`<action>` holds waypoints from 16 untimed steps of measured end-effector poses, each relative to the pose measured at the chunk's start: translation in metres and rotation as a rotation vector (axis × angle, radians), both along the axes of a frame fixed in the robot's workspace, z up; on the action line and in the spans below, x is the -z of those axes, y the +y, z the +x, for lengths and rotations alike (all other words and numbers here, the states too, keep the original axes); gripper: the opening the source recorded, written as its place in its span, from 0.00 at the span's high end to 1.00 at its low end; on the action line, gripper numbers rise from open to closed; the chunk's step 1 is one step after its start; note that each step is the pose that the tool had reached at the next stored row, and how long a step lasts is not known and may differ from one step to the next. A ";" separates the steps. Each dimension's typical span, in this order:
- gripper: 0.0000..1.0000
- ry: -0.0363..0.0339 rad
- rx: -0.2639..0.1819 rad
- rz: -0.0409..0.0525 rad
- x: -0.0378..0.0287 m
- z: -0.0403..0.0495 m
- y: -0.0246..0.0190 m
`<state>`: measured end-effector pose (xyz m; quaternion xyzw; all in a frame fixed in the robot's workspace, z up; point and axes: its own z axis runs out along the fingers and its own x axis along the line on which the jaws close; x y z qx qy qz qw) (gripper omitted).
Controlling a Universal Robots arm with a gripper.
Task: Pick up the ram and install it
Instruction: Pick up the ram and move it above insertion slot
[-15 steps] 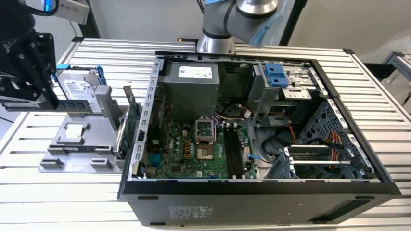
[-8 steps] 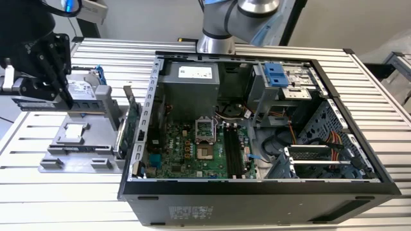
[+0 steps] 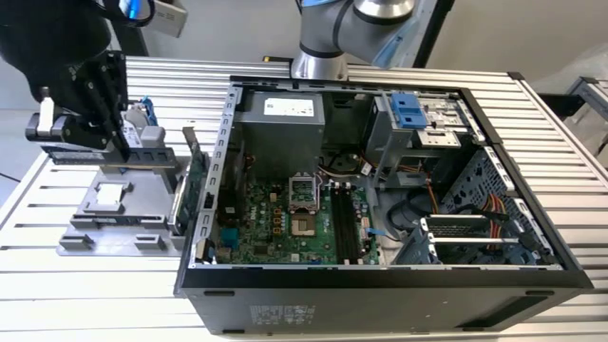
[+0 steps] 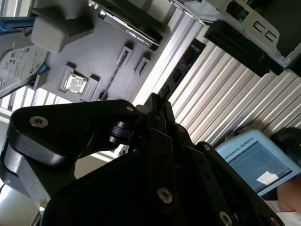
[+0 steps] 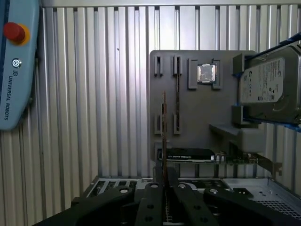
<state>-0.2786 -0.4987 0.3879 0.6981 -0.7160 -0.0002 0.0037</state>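
The ram (image 3: 95,157) is a thin dark stick, and my gripper (image 3: 121,146) is shut on it, holding it lengthwise above the grey holder tray (image 3: 105,221) at the exterior view's left. In the first wrist view the ram (image 5: 163,125) shows edge-on, rising from between the black fingers (image 5: 153,188) of the gripper (image 5: 164,175) over the tray (image 5: 202,117). The open computer case (image 3: 380,274) lies at the exterior view's right of the tray. Black memory slots (image 3: 344,224) run along its green motherboard (image 3: 270,228).
The tray also carries a silver hard drive (image 5: 268,87) in a blue frame, a processor chip (image 5: 206,73) and a green expansion card (image 3: 195,182) standing on edge next to the case wall. A teach pendant (image 5: 14,61) lies on the ribbed metal table (image 3: 95,285).
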 end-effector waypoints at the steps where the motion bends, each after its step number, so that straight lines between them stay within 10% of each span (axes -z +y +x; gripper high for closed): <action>1: 1.00 0.0003 0.000 0.0000 0.0000 0.0043 0.0000; 16: 1.00 0.0024 0.000 0.0000 0.0000 0.0581 0.0000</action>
